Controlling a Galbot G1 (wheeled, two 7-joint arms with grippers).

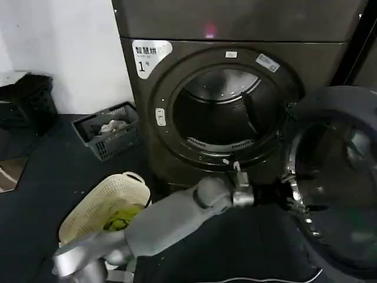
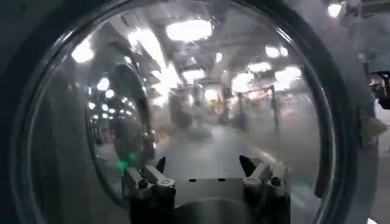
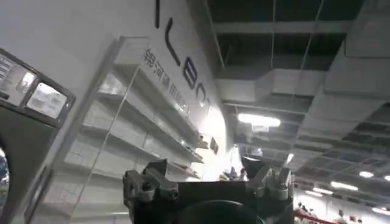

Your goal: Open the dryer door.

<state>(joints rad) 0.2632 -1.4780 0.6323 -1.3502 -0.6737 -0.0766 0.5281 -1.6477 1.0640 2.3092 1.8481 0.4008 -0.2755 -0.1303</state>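
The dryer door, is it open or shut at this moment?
Open. The dryer door is swung out to the right, and the drum opening is exposed.

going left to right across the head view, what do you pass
grey crate of laundry → yellow laundry basket → open drum mouth → left pincer below it → swung-open dryer door

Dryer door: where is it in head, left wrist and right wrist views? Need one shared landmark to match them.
Head view: the dryer door is swung open at the right edge, beside the drum opening.
Left wrist view: its glass faces the left gripper, whose fingers are spread.
Right wrist view: not in it; the right gripper points at shelves and ceiling.
Shared landmark: the door's rim, in head and left wrist views.
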